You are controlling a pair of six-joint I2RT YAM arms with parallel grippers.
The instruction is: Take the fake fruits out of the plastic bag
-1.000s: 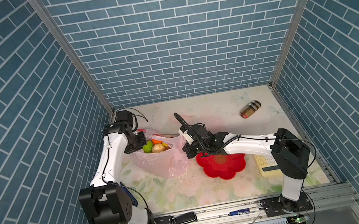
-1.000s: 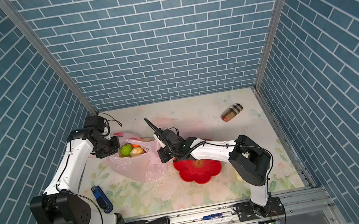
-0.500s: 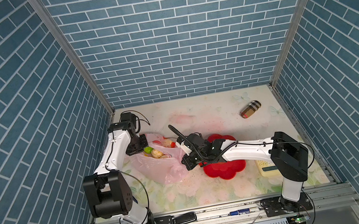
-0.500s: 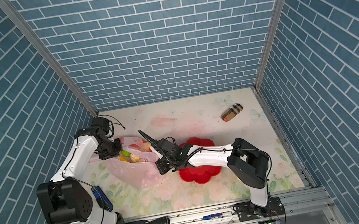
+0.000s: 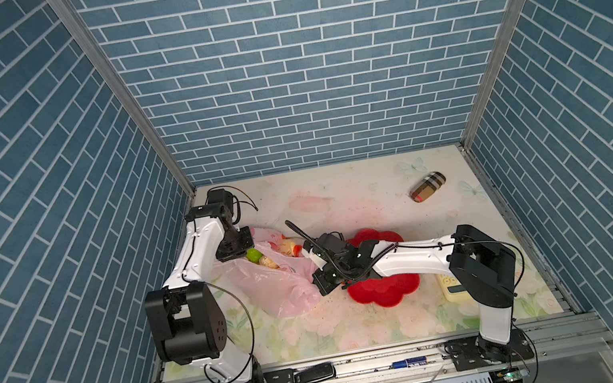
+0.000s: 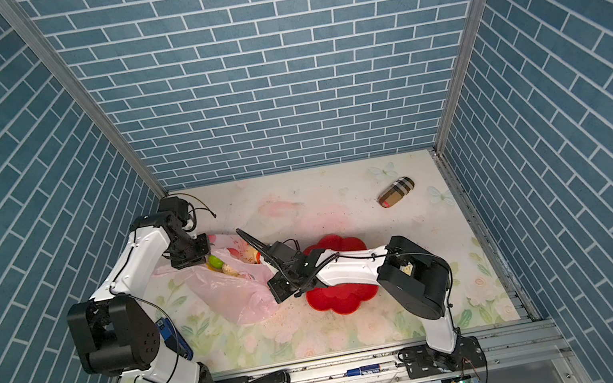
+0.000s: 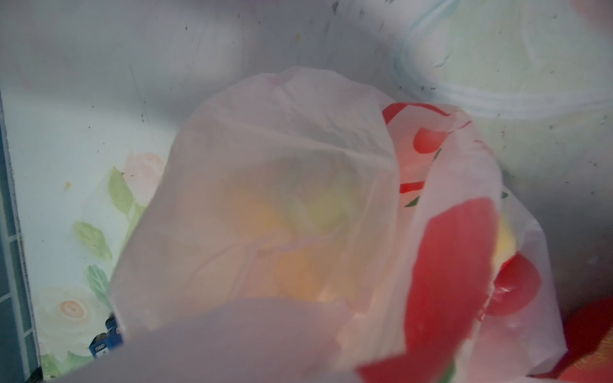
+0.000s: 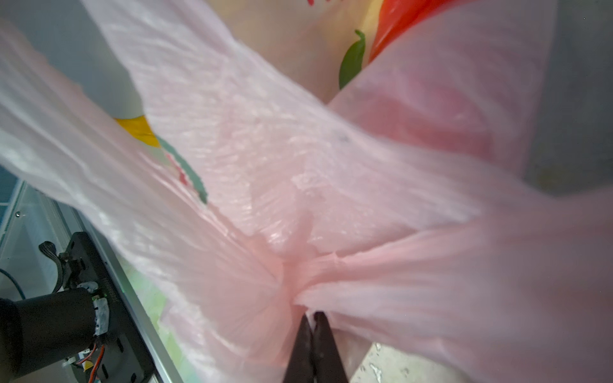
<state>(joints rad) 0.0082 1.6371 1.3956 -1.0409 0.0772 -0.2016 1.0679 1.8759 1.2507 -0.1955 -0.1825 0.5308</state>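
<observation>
Pinched shut on the plastic bag (image 5: 270,287), the right gripper (image 8: 312,315) is dragging it frontward; the left gripper (image 5: 239,250), closed too, is gripping its mouth.

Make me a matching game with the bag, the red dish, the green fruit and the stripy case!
Things:
1. plastic bag
2. red dish
3. green fruit
4. stripy case

Places:
A. in the bag's open mouth
B. alone, far back on the right
C. pinched by the right end effector
D. partly under the right arm

Pairs: 1-C, 2-D, 3-A, 4-B
</observation>
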